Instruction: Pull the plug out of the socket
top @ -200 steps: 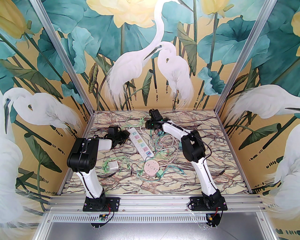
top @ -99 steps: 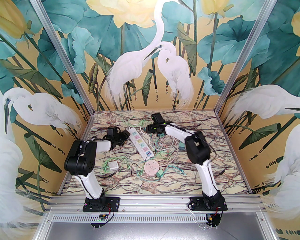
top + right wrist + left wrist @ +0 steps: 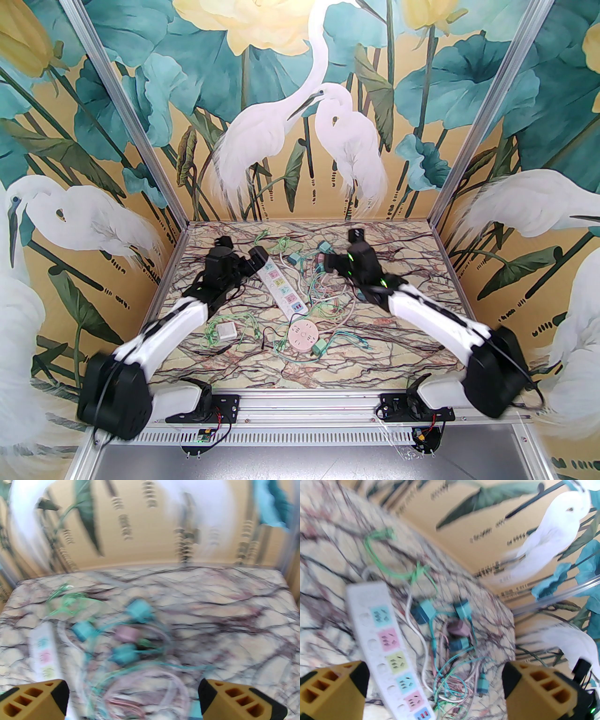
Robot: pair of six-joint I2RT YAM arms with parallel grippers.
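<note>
your left claw [image 3: 436,686] and right claw [image 3: 133,691] are both released, holding nothing. the white socket strip [image 3: 386,648] lies on the desk [image 3: 323,550] with every visible socket bare; the teal plugs [image 3: 424,611] lie loose just beside it. i judge the pulling finished.

Both arms dropped low, with elbows swung out to 7 and 5 o'clock. The left gripper [image 3: 434,676] and right gripper [image 3: 133,691] opened wide, empty. The right gripper withdrew from the power strip's [image 3: 283,286] far end toward 3 o'clock.
</note>
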